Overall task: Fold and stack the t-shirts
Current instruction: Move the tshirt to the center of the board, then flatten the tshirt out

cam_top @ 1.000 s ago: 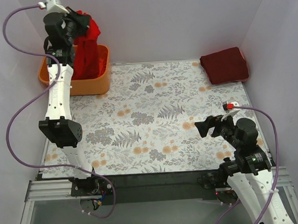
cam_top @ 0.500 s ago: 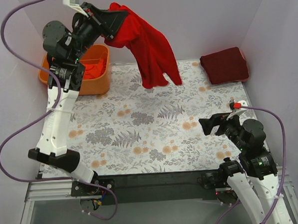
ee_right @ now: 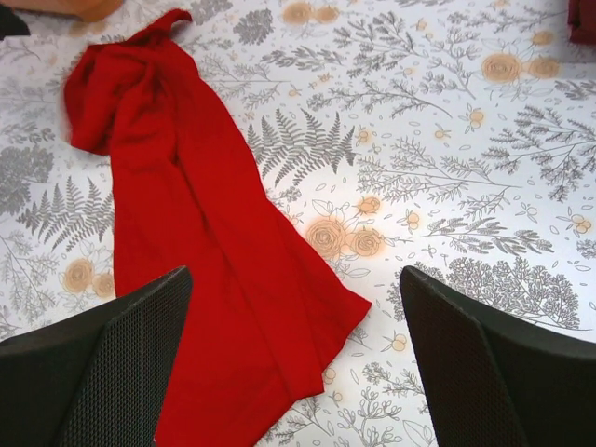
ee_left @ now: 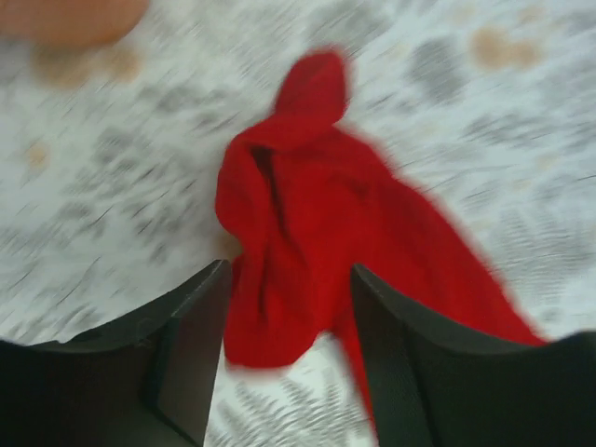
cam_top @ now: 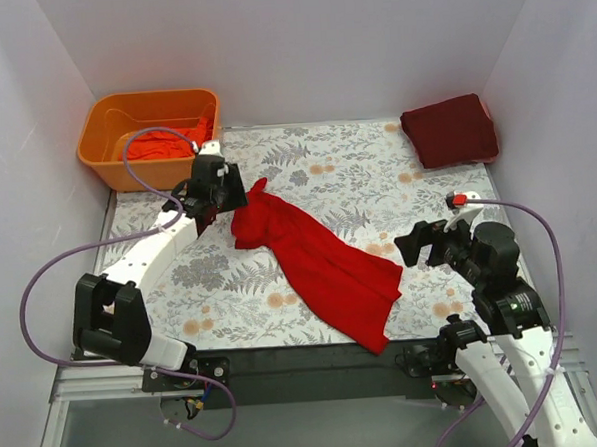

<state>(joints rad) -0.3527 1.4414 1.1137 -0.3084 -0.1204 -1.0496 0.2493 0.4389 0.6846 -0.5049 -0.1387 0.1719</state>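
Note:
A bright red t-shirt (cam_top: 321, 267) lies stretched in a crumpled diagonal strip across the patterned table, from mid-left to the front edge. My left gripper (cam_top: 227, 199) hovers at its bunched upper end, jaws apart. In the left wrist view that shirt end (ee_left: 298, 214) lies loose on the table between the fingers (ee_left: 191, 345). My right gripper (cam_top: 415, 245) stands open at the near right, and its wrist view looks down on the shirt's lower part (ee_right: 186, 214). A folded dark maroon t-shirt (cam_top: 452, 130) sits at the back right. Orange-red t-shirts (cam_top: 164, 143) lie in the tub.
The orange plastic tub (cam_top: 94, 144) stands in the back left corner. White walls close in the table on the left, back and right. A floral cloth (cam_top: 306, 173) covers the table top.
My left arm swung the red shirt out of the tub, across and down onto the table, then opened its jaws and let it go. The right arm barely moved.

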